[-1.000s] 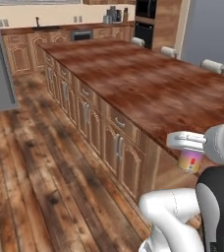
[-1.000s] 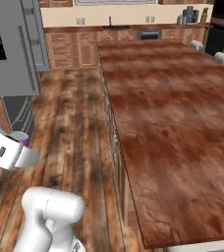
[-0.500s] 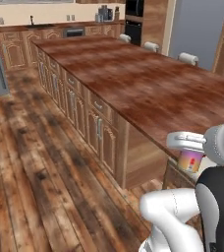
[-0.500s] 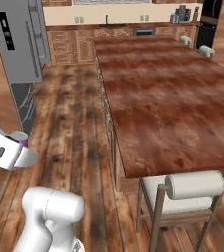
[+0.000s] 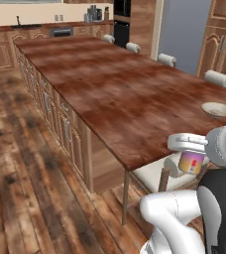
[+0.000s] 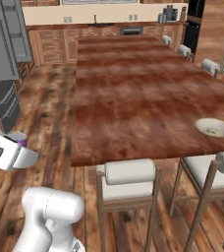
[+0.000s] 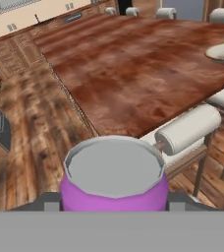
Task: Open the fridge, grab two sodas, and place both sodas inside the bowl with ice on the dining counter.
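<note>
Hand (image 5: 192,161) gripping soda can (image 7: 114,177), fingertips hidden

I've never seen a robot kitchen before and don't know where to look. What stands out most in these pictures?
First, the purple-pink soda can, right up against the hand camera and gripped in the robot's gripper. Next, the long glossy reddish-brown dining counter, stretching away towards the back wall, with white-cushioned stools along its edge. Near its right edge sits a small tan bowl with ice.

One can (image 7: 114,182), one bowl (image 6: 213,128) (iced), six stools (image 6: 128,179).
</note>
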